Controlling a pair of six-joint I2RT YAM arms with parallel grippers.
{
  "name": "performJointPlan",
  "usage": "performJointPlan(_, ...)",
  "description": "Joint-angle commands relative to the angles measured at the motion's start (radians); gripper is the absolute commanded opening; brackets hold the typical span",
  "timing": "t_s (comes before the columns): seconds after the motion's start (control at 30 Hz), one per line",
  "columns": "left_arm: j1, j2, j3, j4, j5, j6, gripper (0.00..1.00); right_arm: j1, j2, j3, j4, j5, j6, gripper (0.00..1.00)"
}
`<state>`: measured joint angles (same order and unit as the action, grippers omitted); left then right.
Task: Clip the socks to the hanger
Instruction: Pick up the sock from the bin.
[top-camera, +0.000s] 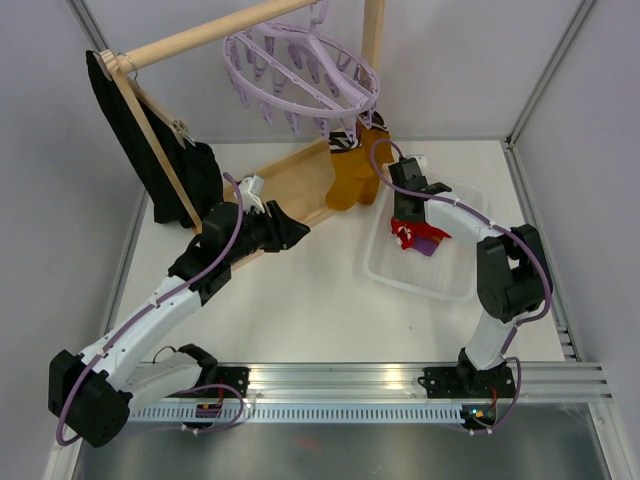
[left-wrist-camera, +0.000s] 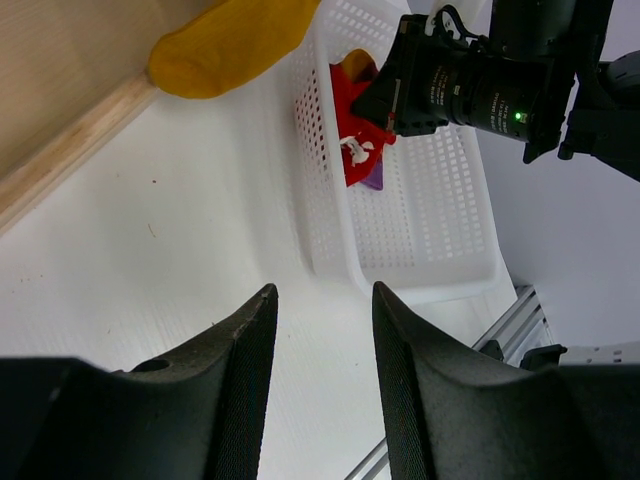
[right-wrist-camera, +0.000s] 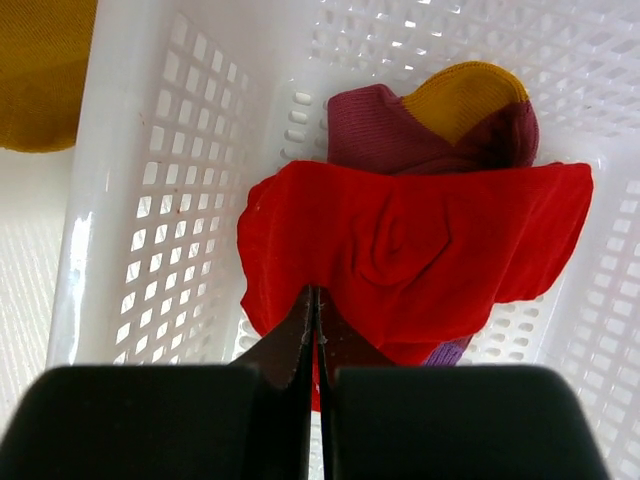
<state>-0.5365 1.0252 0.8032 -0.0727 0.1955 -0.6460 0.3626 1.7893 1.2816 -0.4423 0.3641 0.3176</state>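
Socks (top-camera: 428, 240) — the loose ones sit bunched at the far end of the white basket (top-camera: 430, 282) on the table (top-camera: 300, 300), right side. Red sock (right-wrist-camera: 420, 260) on top, maroon sock (right-wrist-camera: 380, 130) with a yellow toe under it.

Right tool (right-wrist-camera: 315, 295) is down in the basket, fingers fully together, pinching the near edge of the red sock. Left tool (left-wrist-camera: 324, 295) is about half open, holding nothing, hovering over bare table left of the basket.

Mustard sock (top-camera: 352, 180) hangs under the hanger (top-camera: 290, 102). It looks pegged already, but I can't confirm the peg from here.

Step in hand: pick of the red sock, grip made, not yet lifted.

Next move, my read: lift straight up clear of the basket wall, check the maroon sock doesn't drag along, carry to a free peg. Thin pinch on an edge — may slip. Left tool probably has to open the peg.
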Motion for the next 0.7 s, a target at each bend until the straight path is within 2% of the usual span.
performJointPlan(0.0, -0.003, 0.004, 0.033, 0.050, 0.038, -0.010, 0.48, -0.005, -0.051, 0.042, -0.019, 0.019, 0.012, 0.00)
performJointPlan(0.17, -0.022, 0.027, 0.031, 0.161, 0.093, -0.047, 0.47, -0.008, -0.145, 0.088, -0.056, 0.016, 0.035, 0.00)
performJointPlan(0.4, -0.183, 0.130, 0.068, 0.330, -0.008, -0.057, 0.49, -0.028, -0.260, 0.117, -0.091, -0.037, 0.084, 0.00)
performJointPlan(0.53, -0.232, 0.209, 0.073, 0.470, -0.077, -0.087, 0.50, -0.036, -0.352, 0.116, -0.104, -0.073, 0.133, 0.00)
performJointPlan(0.67, -0.258, 0.329, 0.122, 0.593, -0.076, -0.170, 0.51, -0.036, -0.442, 0.111, -0.108, -0.100, 0.172, 0.00)
